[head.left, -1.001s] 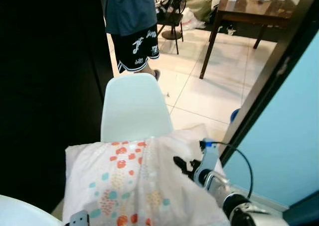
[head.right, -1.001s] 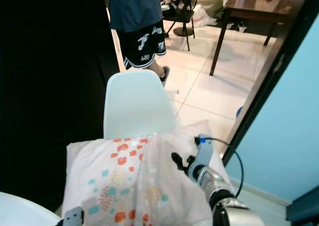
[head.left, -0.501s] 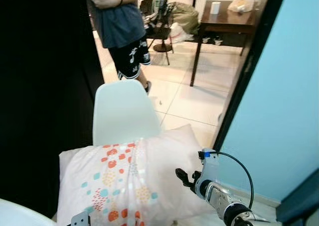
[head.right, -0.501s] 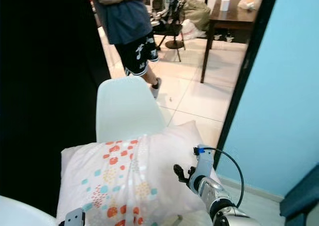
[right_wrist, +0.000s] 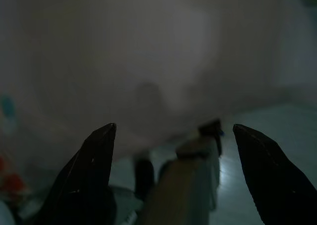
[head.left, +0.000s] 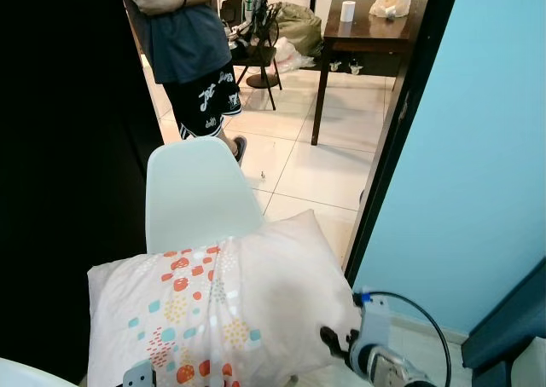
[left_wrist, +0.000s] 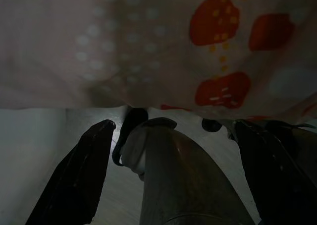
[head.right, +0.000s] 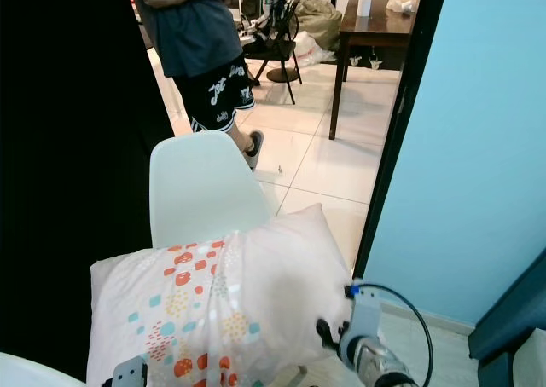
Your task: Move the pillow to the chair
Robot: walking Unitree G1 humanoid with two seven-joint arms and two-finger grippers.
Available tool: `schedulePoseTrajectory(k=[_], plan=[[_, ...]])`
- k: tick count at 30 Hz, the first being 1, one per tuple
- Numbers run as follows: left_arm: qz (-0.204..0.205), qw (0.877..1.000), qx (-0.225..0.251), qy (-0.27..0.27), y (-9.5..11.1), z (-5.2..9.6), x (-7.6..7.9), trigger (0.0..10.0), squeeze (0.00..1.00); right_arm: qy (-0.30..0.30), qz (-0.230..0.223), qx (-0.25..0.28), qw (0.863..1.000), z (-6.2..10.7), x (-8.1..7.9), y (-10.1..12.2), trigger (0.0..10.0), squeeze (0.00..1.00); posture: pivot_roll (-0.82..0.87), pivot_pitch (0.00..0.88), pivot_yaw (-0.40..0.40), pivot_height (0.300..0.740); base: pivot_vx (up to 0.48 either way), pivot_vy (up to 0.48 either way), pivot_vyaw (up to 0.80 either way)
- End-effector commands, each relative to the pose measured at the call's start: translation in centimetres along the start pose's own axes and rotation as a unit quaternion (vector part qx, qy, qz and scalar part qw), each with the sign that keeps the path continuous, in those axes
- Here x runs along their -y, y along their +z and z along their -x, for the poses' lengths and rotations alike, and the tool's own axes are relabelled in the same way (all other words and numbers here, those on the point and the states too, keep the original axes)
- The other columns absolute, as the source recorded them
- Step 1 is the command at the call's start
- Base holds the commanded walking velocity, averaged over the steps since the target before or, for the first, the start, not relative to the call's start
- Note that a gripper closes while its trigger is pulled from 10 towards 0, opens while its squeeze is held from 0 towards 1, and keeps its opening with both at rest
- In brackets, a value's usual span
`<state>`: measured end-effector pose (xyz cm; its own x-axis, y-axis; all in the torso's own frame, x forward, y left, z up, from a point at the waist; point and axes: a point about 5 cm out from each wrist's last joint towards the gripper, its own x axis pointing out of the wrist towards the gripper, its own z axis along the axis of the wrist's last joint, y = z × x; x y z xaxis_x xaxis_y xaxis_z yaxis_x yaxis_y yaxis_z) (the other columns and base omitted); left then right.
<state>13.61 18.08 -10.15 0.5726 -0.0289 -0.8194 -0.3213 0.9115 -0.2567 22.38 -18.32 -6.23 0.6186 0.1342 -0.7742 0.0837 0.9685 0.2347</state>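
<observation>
The pillow [head.left: 213,306], white with red and teal dots, lies on the seat of the white chair [head.left: 192,191], leaning toward its backrest. My right gripper [head.left: 333,340] sits low at the pillow's near right corner, and in the right wrist view the right gripper [right_wrist: 181,175] is open with the pillow's pale cloth just ahead of its fingers. In the left wrist view my left gripper [left_wrist: 173,170] is open under the dotted pillow [left_wrist: 163,41], holding nothing. A grey part of the left arm [head.left: 136,376] peeks out at the pillow's near edge.
A person [head.left: 183,54] in dark shorts stands just behind the chair. A dark wall [head.left: 60,148] runs along the left; a dark door frame [head.left: 397,123] and blue wall [head.left: 478,148] stand on the right. A wooden table [head.left: 363,37] and a black chair [head.left: 256,50] stand farther back.
The camera has turned to the right and tilted up. My right gripper has come off the pillow's side and dropped to its near corner. The pillow stays on the chair.
</observation>
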Motion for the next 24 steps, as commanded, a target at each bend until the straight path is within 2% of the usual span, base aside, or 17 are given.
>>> schedulePoseTrajectory(k=[1,10,22,24], plan=[[-0.003,1.000,-0.012,0.004,-0.6,0.1,0.0,10.0,0.00,-0.007,0.008,-0.020,1.000,0.1,0.2,-0.9,10.0,0.00,-0.03,0.084,-0.046,0.740,-0.315,0.000,0.00],[-0.003,1.000,-0.022,0.011,-1.4,0.3,-0.2,10.0,0.00,-0.030,0.036,-0.068,0.997,0.7,1.3,-3.8,10.0,0.00,-0.03,0.085,-0.053,0.740,-0.385,-0.187,0.00],[0.004,1.000,-0.018,0.012,-1.4,0.3,-0.2,10.0,0.00,-0.034,0.044,-0.077,0.996,0.9,1.5,-4.3,10.0,0.00,-0.03,0.084,-0.052,0.740,-0.431,0.000,0.00],[0.015,1.000,-0.014,0.014,-1.3,0.3,-0.2,10.0,0.00,-0.034,0.045,-0.077,0.995,0.9,1.5,-4.3,10.0,0.00,-0.03,0.085,-0.054,0.740,0.000,0.000,0.00]])
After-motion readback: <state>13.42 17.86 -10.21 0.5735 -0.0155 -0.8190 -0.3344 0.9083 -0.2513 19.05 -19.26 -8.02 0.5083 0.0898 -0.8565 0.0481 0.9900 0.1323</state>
